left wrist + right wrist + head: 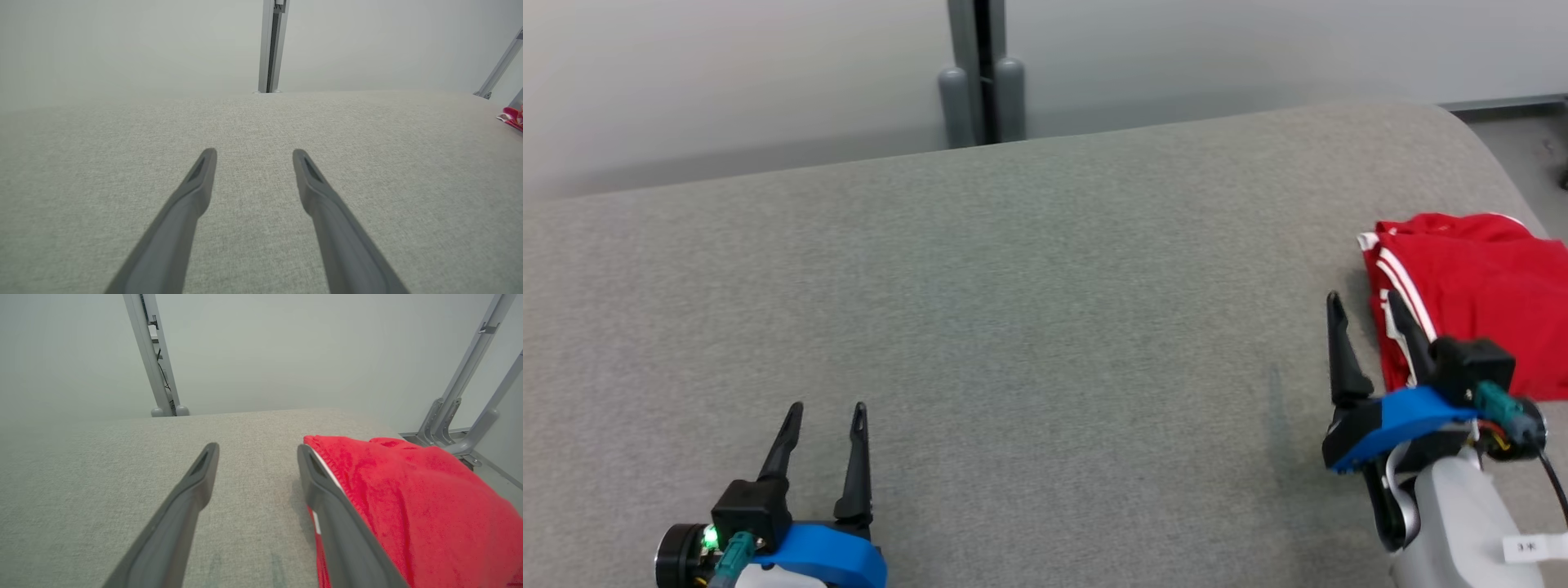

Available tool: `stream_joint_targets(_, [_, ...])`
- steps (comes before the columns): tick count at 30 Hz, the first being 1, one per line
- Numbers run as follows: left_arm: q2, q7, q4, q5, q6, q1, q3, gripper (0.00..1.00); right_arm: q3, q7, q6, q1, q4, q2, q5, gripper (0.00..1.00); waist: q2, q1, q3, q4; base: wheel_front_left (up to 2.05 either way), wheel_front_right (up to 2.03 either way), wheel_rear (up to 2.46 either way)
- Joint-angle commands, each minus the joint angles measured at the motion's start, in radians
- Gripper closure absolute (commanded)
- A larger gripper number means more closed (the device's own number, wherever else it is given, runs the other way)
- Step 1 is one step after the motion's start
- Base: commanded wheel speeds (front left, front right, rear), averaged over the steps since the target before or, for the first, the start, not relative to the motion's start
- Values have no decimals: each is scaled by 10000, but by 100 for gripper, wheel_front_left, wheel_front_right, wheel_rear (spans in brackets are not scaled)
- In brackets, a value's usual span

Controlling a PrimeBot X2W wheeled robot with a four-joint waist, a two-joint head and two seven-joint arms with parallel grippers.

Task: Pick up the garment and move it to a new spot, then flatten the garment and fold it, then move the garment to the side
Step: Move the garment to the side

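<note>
Nearest us, our left gripper (827, 408) hovers open and empty over the grey padded surface (1045, 286). Farther right, our right gripper (1364, 298) stands open just beside the folded red garment (1478, 269) at the surface's right edge. We judge it soft, light and floppy, best pinched at its white-striped near edge.

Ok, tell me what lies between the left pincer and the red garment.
Head view: bare grey surface, then the open right pincer at the edge of the garment.
</note>
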Motion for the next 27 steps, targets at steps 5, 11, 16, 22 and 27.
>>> stream_joint_targets(5, [-73, -23, 132, -188, 147, 171, 528, 0, 787, -43, -2, 1137, -811, -26, 758, 0, 0, 0, -108, 685, 0, 0, 0])
stream_joint_targets(11, [-105, -23, 266, -278, 156, 258, 834, 0, 1202, -44, -2, 1614, -1014, -25, 990, 0, 0, 0, -273, 1176, 0, 0, 0])
stream_joint_targets(16, [-118, -23, 353, -643, 142, 340, 927, 0, 1358, -44, -3, 1860, -1099, -26, 1052, 0, 0, 0, -443, 1416, 0, 0, 0])
stream_joint_targets(22, [-121, -23, 353, -936, 105, 513, 856, 0, 1440, -45, -2, 2232, -1225, -26, 1297, 0, 0, 0, -717, 1548, 0, 0, 0])
stream_joint_targets(27, [-120, -23, 351, -1068, 119, 744, 895, 0, 1510, -45, -2, 2534, -1288, -26, 1392, 0, 0, 0, -964, 1541, 0, 0, 0])
